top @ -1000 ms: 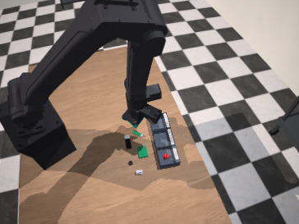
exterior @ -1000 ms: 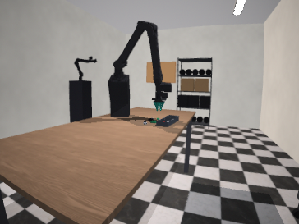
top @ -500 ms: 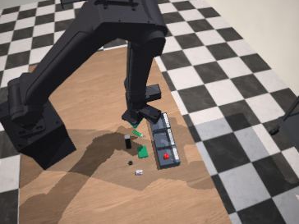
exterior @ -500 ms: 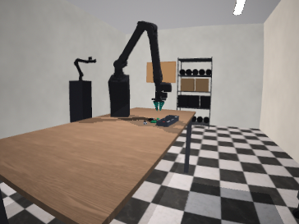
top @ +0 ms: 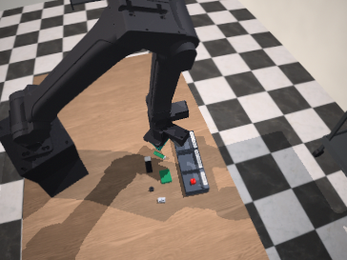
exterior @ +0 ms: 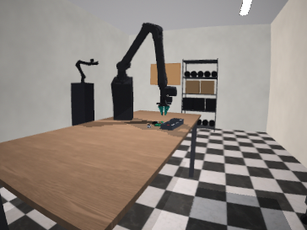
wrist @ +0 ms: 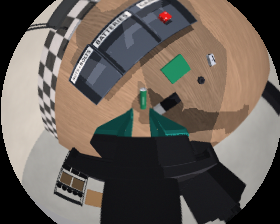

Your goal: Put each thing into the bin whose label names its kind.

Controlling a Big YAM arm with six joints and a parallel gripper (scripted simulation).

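A dark three-compartment bin row (top: 192,163) lies on the wooden table; its middle label reads BATTERIES. A red thing (top: 193,181) lies in its near end compartment, also seen in the wrist view (wrist: 165,17). My gripper (top: 159,146) hovers above the table, left of the bins, with its teal fingers partly apart and nothing between them. A small green stick (top: 160,154) lies on the table right below the fingertips. Nearby lie a black and white block (top: 149,164), a flat green card (top: 165,175), a small black ball (top: 151,190) and a small white piece (top: 161,199).
The arm's base (top: 38,149) stands at the table's left end. The table's right edge runs just past the bins. A shelf rack (exterior: 200,91) and a second arm on a pedestal (exterior: 83,98) stand far off the table.
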